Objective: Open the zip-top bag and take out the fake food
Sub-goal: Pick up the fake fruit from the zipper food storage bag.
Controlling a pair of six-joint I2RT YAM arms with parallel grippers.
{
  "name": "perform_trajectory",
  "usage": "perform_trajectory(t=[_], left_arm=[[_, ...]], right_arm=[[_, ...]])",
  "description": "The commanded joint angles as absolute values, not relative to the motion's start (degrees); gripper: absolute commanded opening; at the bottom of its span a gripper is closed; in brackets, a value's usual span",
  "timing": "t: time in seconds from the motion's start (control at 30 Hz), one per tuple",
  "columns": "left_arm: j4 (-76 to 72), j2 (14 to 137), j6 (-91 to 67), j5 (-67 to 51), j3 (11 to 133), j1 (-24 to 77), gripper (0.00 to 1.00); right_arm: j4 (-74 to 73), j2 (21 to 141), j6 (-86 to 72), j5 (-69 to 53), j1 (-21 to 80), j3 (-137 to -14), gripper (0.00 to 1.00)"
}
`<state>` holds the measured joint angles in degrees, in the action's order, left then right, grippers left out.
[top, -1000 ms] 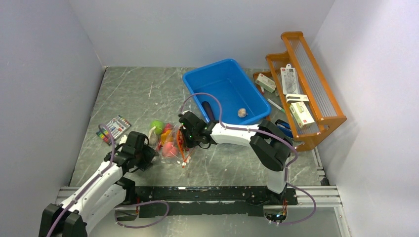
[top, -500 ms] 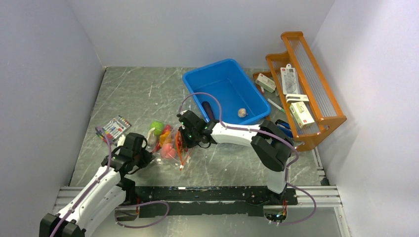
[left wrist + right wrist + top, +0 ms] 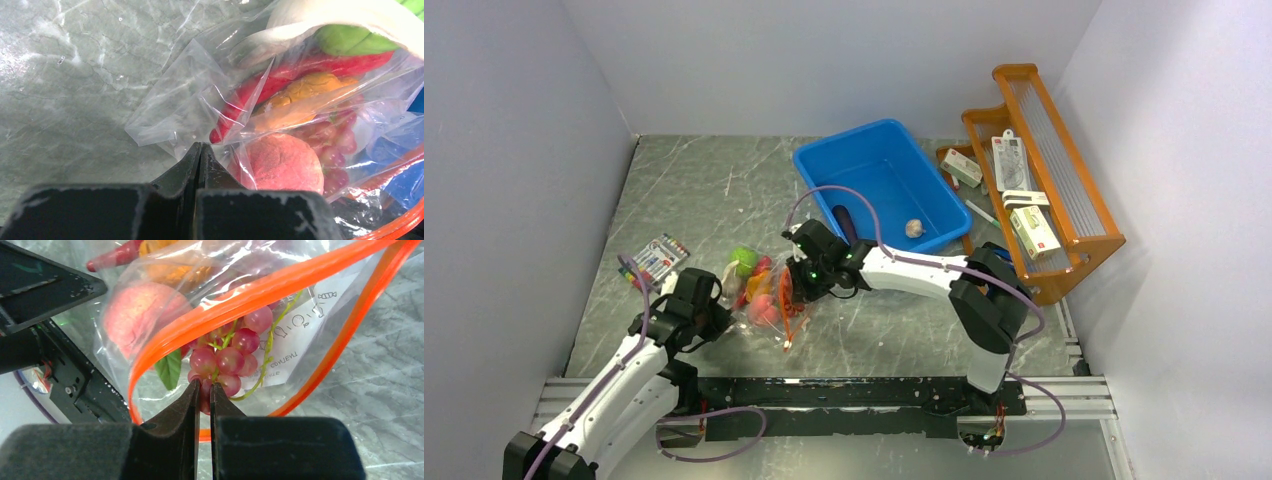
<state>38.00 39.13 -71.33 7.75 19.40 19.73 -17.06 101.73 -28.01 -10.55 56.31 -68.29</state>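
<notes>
The zip-top bag (image 3: 764, 292) lies on the table between both arms, its orange zip strip (image 3: 260, 292) standing open in a loop. Inside are fake food pieces: a peach (image 3: 282, 162), a red chili (image 3: 280, 80), an orange piece (image 3: 300, 92) and grapes (image 3: 230, 357). A green ball (image 3: 744, 257) shows at the bag's far end. My left gripper (image 3: 200, 148) is shut on a fold of the bag's clear plastic at its closed end. My right gripper (image 3: 204, 390) reaches into the mouth and is shut on a grape at the bottom of the bunch.
The blue bin (image 3: 824, 165) stands behind the bag with a purple eggplant (image 3: 844, 222) and a beige bulb (image 3: 914, 228) in it. A pack of markers (image 3: 654, 260) lies at the left. An orange rack (image 3: 1074, 215) with small boxes stands at the right.
My left gripper has shut on the bag's plastic, having been open a second ago. The right gripper has shifted slightly up and right, with the near end of the bag's orange strip moving slightly down and left.
</notes>
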Motion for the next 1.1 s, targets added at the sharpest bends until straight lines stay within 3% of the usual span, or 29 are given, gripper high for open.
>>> perform_trajectory(t=[0.0, 0.13, 0.23, 0.33, 0.57, 0.67, 0.83, 1.07], left_arm=[[38.16, 39.07, -69.77, 7.58, 20.74, 19.95, 0.08], [37.77, 39.0, -69.34, 6.97, 20.78, 19.95, 0.08], [37.92, 39.04, -68.88, 6.68, 21.0, 19.95, 0.07], [37.51, 39.26, -68.59, 6.31, 20.86, 19.95, 0.07], [37.22, 39.3, -69.26, 5.73, 20.57, 19.95, 0.07], [37.52, 38.89, -69.58, 5.93, 20.48, 19.95, 0.07], [38.68, 38.04, -70.28, 6.81, 20.73, 19.95, 0.07], [40.27, 37.12, -70.92, 7.79, 21.28, 19.91, 0.07]], right_arm=[[-19.31, 105.25, -27.96, -10.53, 56.07, -71.65, 0.1], [-19.4, 107.76, -28.36, -9.0, 56.08, -74.12, 0.29], [-19.92, 109.28, -27.69, -7.6, 56.07, -75.75, 0.36], [-20.18, 110.51, -26.58, -6.33, 56.16, -76.72, 0.52], [-21.82, 115.29, -24.9, -4.89, 56.8, -76.91, 0.55], [-21.54, 115.36, -25.34, -3.95, 56.81, -75.51, 0.49], [-20.65, 112.95, -25.93, -3.21, 56.78, -74.0, 0.22], [-19.32, 108.13, -27.09, -4.38, 56.66, -73.78, 0.16]])
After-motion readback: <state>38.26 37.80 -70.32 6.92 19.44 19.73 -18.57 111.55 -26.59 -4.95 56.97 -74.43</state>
